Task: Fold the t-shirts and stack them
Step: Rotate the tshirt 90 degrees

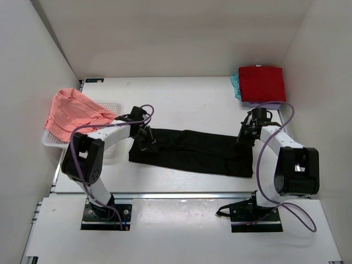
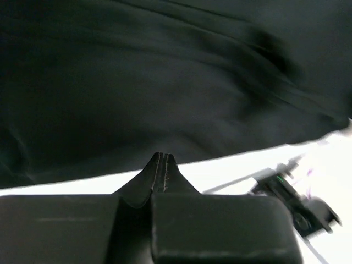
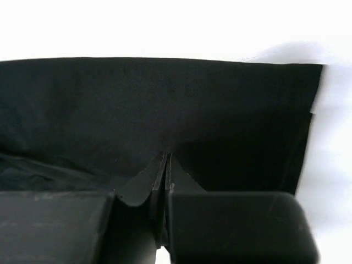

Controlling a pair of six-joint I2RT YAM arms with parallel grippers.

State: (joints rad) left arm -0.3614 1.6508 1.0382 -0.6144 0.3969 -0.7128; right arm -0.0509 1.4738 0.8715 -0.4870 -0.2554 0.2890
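Where left hand (image 1: 145, 139) and right hand (image 1: 244, 137) hover | black t-shirt (image 1: 190, 151) lies between.

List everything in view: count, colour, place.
white table: one, white, under everything
white plastic mesh basket: one, white, left table edge
salmon-pink cloth t-shirt: one, salmon-pink, heaped in the basket
large black cloth t-shirt: one, black, folded long strip across the middle
red folded cloth t-shirt: one, red, topping the far right pile
teal cloth t-shirt: one, teal, under the red, left edge showing
lilac cloth t-shirt: one, lilac, pile's bottom
left gripper: one, black, fingers shut, strip's left end
right gripper: one, black, fingers shut, strip's right end
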